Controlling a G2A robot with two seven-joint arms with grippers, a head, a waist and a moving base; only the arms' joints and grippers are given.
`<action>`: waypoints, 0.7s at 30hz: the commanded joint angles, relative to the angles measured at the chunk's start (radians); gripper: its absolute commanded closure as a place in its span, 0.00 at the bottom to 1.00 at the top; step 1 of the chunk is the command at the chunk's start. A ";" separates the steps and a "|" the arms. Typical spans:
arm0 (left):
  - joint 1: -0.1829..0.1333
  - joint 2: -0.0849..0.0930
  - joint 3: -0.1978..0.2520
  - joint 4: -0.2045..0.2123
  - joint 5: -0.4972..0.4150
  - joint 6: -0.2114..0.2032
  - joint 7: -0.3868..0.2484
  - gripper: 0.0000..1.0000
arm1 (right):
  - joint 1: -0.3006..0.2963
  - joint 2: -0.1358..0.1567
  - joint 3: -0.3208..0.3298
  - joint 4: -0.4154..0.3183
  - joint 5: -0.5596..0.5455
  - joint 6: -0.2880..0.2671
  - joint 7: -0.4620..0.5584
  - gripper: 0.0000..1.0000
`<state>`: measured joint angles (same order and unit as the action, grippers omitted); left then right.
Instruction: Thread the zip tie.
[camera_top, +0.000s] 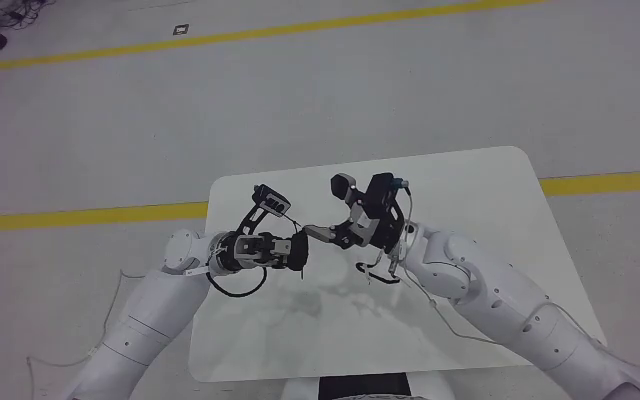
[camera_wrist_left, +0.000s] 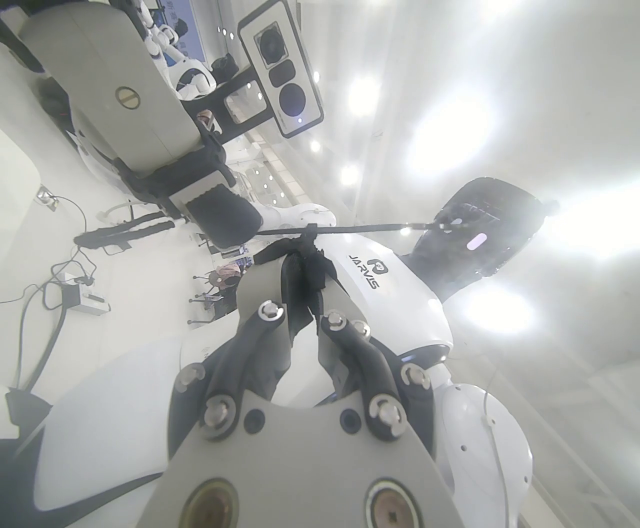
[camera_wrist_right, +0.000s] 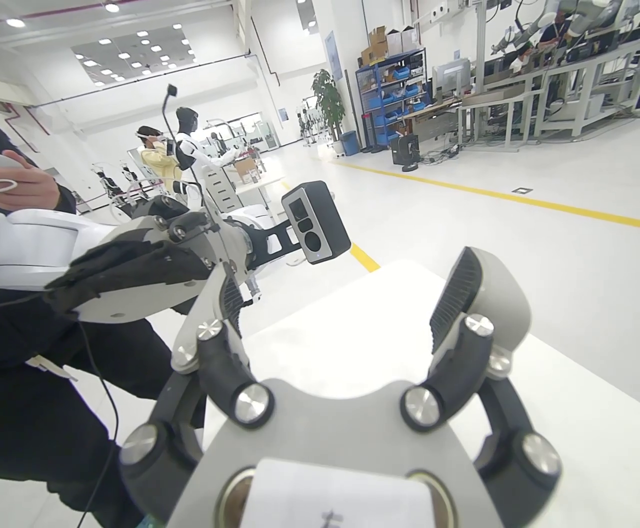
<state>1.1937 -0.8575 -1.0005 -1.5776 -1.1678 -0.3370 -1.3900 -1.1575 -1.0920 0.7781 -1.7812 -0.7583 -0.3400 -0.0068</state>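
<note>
A thin black zip tie (camera_wrist_left: 360, 228) runs crosswise in the left wrist view, and my left gripper (camera_wrist_left: 302, 250) is shut on its middle, held above the table. One broad pad of my right gripper (camera_wrist_left: 225, 222) stands right beside the strap, on one side of the grip. From the top, my left gripper (camera_top: 298, 250) and right gripper (camera_top: 325, 232) meet tip to tip over the table's middle. My right gripper (camera_wrist_right: 345, 295) is open with nothing between its ribbed pads (camera_wrist_right: 452, 292), and the left gripper (camera_wrist_right: 150, 270) sits just beyond one finger.
The white table (camera_top: 480, 200) lies under both arms, with bare surface to the right and toward the front. Yellow floor lines (camera_top: 100, 215) pass behind it. Both arms' wrist cameras (camera_top: 270, 197) stick out near the grippers.
</note>
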 joint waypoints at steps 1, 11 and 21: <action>0.000 0.000 0.000 0.000 0.000 0.000 0.000 1.00 | -0.001 0.002 -0.001 -0.002 0.000 0.000 -0.003 0.00; 0.000 0.000 0.000 0.000 0.000 0.000 0.000 1.00 | -0.004 0.012 -0.008 -0.018 -0.004 0.000 -0.016 0.00; 0.000 0.000 0.000 0.000 0.000 0.000 0.000 1.00 | 0.010 0.015 -0.027 -0.018 0.003 0.000 -0.015 0.00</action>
<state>1.1937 -0.8575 -1.0005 -1.5776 -1.1678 -0.3370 -1.3900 -1.1486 -1.0771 0.7521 -1.8001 -0.7557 -0.3400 -0.0221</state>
